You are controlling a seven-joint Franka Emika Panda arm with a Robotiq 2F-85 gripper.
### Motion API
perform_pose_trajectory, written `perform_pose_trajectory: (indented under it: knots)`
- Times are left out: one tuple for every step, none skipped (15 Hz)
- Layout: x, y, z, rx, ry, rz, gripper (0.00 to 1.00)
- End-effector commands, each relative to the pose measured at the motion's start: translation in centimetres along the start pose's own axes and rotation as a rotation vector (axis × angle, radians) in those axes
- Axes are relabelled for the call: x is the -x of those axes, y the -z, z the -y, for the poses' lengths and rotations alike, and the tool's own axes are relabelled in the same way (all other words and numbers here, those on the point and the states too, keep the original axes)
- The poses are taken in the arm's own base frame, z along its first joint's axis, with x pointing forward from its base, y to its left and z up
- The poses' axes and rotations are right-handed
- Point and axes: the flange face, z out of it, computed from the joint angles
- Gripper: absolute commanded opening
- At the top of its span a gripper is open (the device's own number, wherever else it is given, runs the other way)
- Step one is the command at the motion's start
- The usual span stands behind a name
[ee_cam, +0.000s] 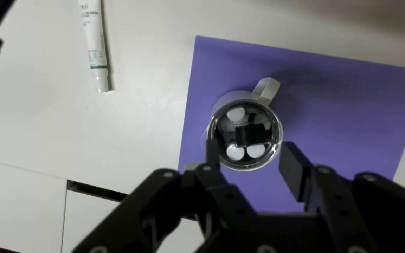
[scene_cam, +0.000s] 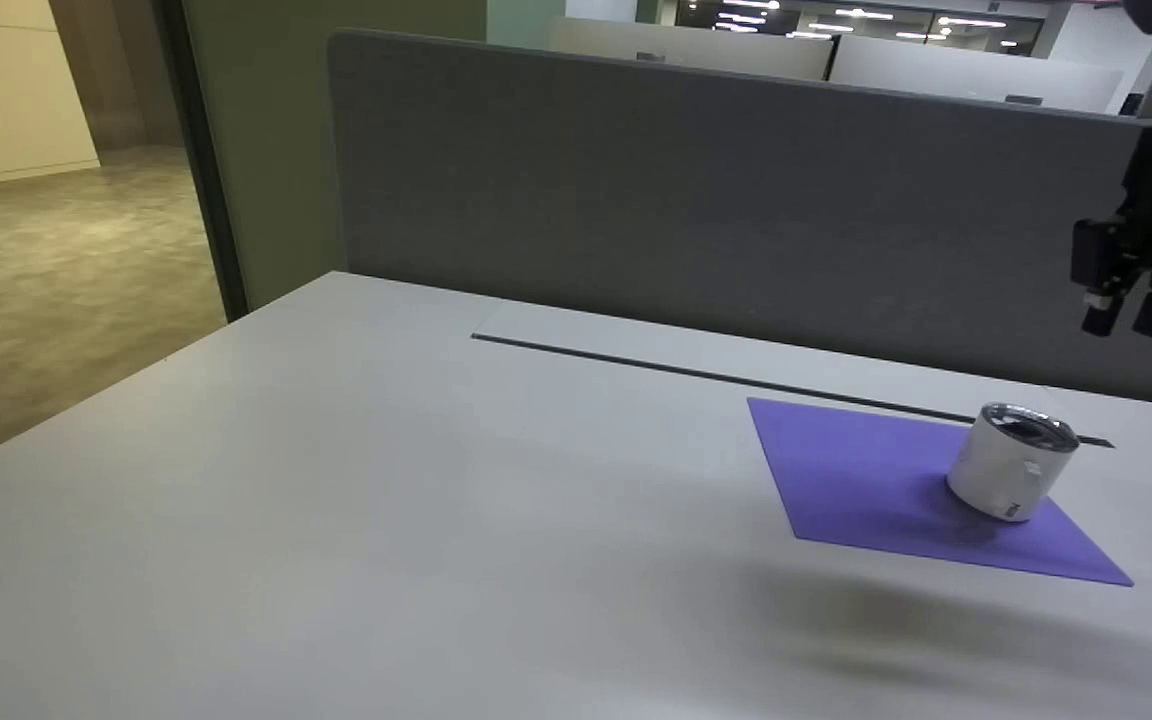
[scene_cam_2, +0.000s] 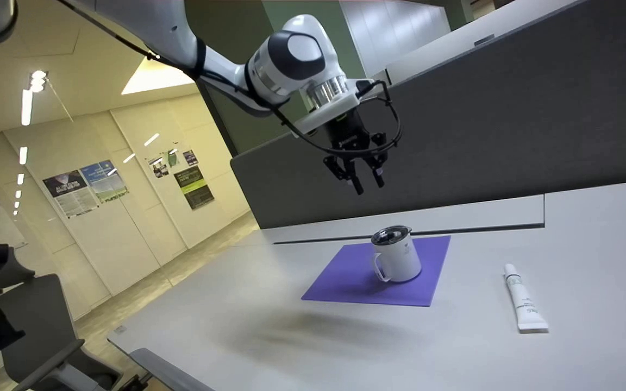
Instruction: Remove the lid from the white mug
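Observation:
The white mug (scene_cam: 998, 472) stands upright on the purple mat in both exterior views (scene_cam_2: 402, 262). The lid (scene_cam: 1033, 428) sits on the mug's mouth; it is dark and round with a shiny clear rim (scene_cam_2: 390, 235). In the wrist view the lid (ee_cam: 227, 128) has a black block at its middle, and the mug's handle (ee_cam: 266, 90) points up and right. My gripper (scene_cam: 1128, 318) is open and empty, in the air well above the mug; it also shows in an exterior view (scene_cam_2: 368, 184). In the wrist view its fingers (ee_cam: 250, 153) appear on either side of the lid's lower part, apart from it.
The purple mat (scene_cam: 856, 480) lies on the white table (scene_cam: 386, 520). A white tube (scene_cam_2: 524, 304) lies on the table to one side of the mat, also in the wrist view (ee_cam: 95, 38). A grey partition (scene_cam: 716, 200) stands along the table's back edge, behind a narrow dark slot (scene_cam: 696, 373).

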Motion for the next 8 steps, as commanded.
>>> perform_pose_trajectory:
  knots:
    - [1.1, 1.8, -2.3, 0.019, -0.026, 0.028, 0.81]
    - [1.3, 1.9, -2.8, 0.024, -0.037, 0.022, 0.88]
    - [1.6, 1.9, -3.3, 0.029, -0.044, 0.025, 0.93]
    - [1.8, 1.7, -3.7, 0.036, -0.05, 0.032, 0.99]
    - [2.1, 1.6, -4.1, 0.041, -0.047, 0.047, 1.0]
    - [1.6, 1.0, -3.4, 0.029, -0.04, 0.025, 0.9]
    - [1.8, 0.9, -3.8, 0.033, -0.042, 0.034, 0.96]
    - [1.9, 0.8, -3.9, 0.035, -0.043, 0.037, 1.0]
